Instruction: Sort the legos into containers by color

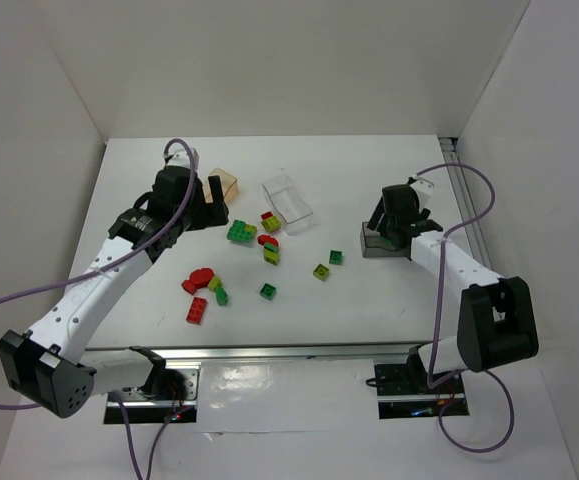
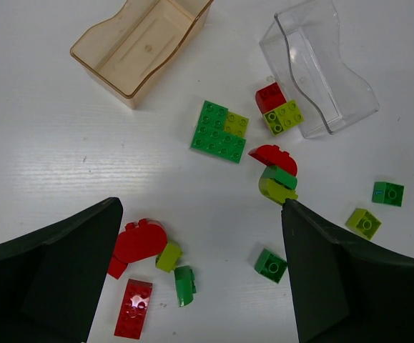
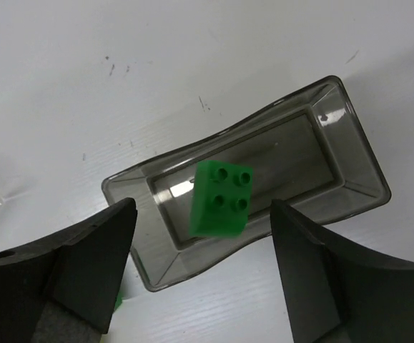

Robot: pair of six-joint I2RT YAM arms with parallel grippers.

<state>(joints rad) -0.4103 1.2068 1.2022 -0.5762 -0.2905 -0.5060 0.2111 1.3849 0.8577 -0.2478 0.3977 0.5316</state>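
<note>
My right gripper (image 3: 203,207) is open above the dark smoky grey tub (image 3: 364,171). A green brick (image 3: 222,199) sits loose between its fingers, touching neither, over the tub's inside. My left gripper (image 2: 201,207) is open and empty above the scattered legos. These include a red rounded brick (image 2: 141,239), a flat red brick (image 2: 134,307), a dark green piece (image 2: 184,284) and a small green brick (image 2: 271,264). The orange tub (image 2: 121,78) and the clear tub (image 2: 335,78) stand empty at the back. A green plate (image 2: 217,132) lies between them.
A red and a yellow-green brick (image 2: 285,116) lie against the clear tub's outer side. A small red, green and yellow-green stack (image 2: 274,171) sits mid-table. A green brick (image 2: 387,193) and a yellow-green brick (image 2: 364,223) lie to the right. White walls enclose the table (image 1: 369,300).
</note>
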